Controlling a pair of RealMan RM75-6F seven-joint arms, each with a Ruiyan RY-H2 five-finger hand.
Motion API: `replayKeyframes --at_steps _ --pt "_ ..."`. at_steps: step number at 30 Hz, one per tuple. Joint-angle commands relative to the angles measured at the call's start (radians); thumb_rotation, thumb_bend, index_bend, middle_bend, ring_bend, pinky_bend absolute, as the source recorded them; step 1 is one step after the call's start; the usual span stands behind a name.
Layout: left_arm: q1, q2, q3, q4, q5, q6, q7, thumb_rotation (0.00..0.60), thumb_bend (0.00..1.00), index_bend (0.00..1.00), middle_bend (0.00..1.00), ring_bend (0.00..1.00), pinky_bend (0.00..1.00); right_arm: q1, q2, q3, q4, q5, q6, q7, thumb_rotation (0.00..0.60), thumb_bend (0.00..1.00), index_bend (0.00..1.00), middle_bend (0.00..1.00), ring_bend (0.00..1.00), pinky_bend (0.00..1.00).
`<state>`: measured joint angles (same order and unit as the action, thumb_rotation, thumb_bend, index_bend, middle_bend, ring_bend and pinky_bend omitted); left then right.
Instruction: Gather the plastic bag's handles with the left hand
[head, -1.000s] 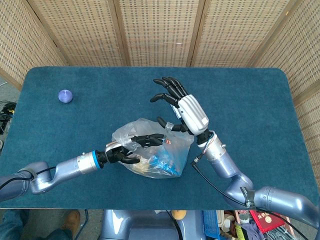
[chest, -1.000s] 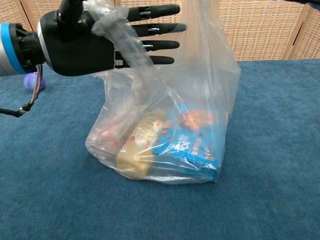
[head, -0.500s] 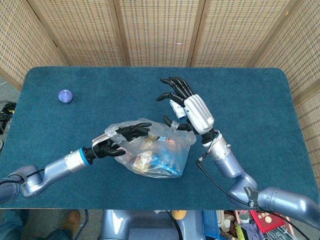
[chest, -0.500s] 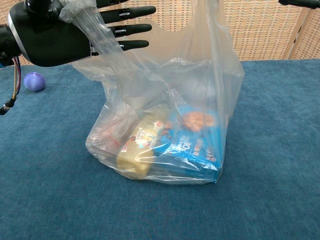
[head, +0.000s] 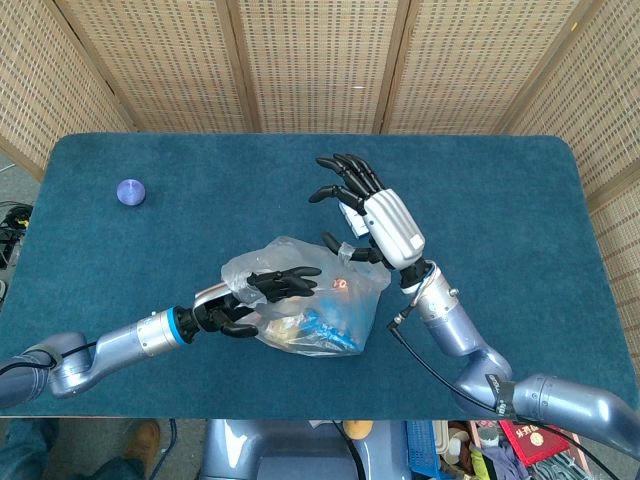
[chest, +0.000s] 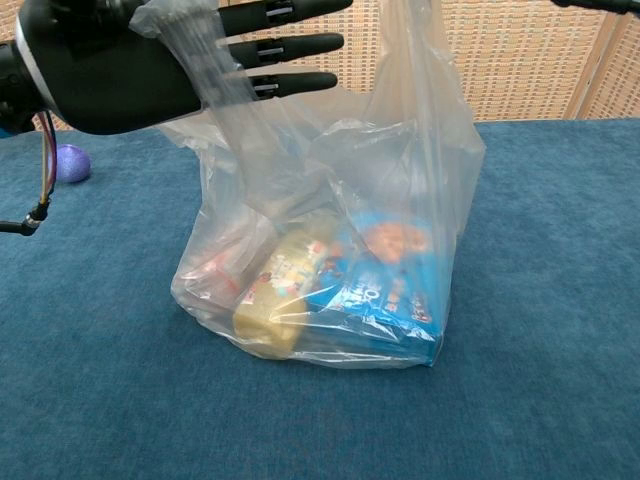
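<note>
A clear plastic bag (head: 310, 300) (chest: 330, 250) stands on the blue table, holding a yellow packet (chest: 280, 290) and a blue packet (chest: 385, 290). My black left hand (head: 255, 295) (chest: 130, 60) is at the bag's left top. Its fingers stretch straight out to the right, and one handle (chest: 225, 90) lies draped across the hand. My white-backed right hand (head: 385, 225) is above the bag's far side. The other handle (chest: 415, 90) rises taut out of the chest view, looped over the right thumb while the other fingers spread.
A small purple ball (head: 131, 191) (chest: 68, 162) lies far left on the blue table (head: 500, 180). Wicker screens (head: 320, 60) stand behind the table's far edge. A black cable (head: 420, 365) hangs along the right forearm.
The left hand pulled back left with the draped handle, then slid right again over the bag's mouth. The right hand shifted only slightly, keeping its handle up.
</note>
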<state>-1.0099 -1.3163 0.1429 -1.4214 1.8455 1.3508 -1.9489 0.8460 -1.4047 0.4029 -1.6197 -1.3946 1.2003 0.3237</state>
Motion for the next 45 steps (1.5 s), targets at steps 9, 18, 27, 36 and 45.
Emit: replayKeyframes --at_steps 9,18,27,36,45 --pt "-0.008 -0.012 0.004 0.006 0.001 -0.015 0.006 0.434 0.21 0.01 0.00 0.00 0.03 -0.014 0.014 -0.006 -0.001 -0.007 0.008 0.030 0.600 0.43 0.32 0.12 0.00 0.00" --pt "-0.014 -0.030 -0.013 0.002 -0.037 -0.042 0.005 0.436 0.21 0.00 0.00 0.00 0.03 -0.019 0.017 -0.010 -0.004 -0.013 0.012 0.037 0.600 0.43 0.32 0.12 0.00 0.00" --pt "-0.035 -0.052 -0.015 0.003 -0.029 -0.074 0.000 0.456 0.22 0.01 0.00 0.00 0.03 -0.016 0.021 -0.005 -0.013 -0.009 0.008 0.033 0.600 0.43 0.32 0.12 0.00 0.00" --pt "-0.060 -0.050 -0.052 -0.018 -0.074 -0.116 0.002 0.460 0.22 0.01 0.00 0.00 0.01 -0.012 0.025 -0.003 -0.033 -0.010 0.007 0.020 0.600 0.42 0.32 0.12 0.00 0.00" --pt "-0.089 -0.055 -0.056 -0.028 -0.062 -0.150 -0.015 0.483 0.22 0.01 0.00 0.00 0.02 -0.008 0.020 -0.003 -0.035 -0.005 0.003 0.010 0.600 0.43 0.32 0.12 0.00 0.00"
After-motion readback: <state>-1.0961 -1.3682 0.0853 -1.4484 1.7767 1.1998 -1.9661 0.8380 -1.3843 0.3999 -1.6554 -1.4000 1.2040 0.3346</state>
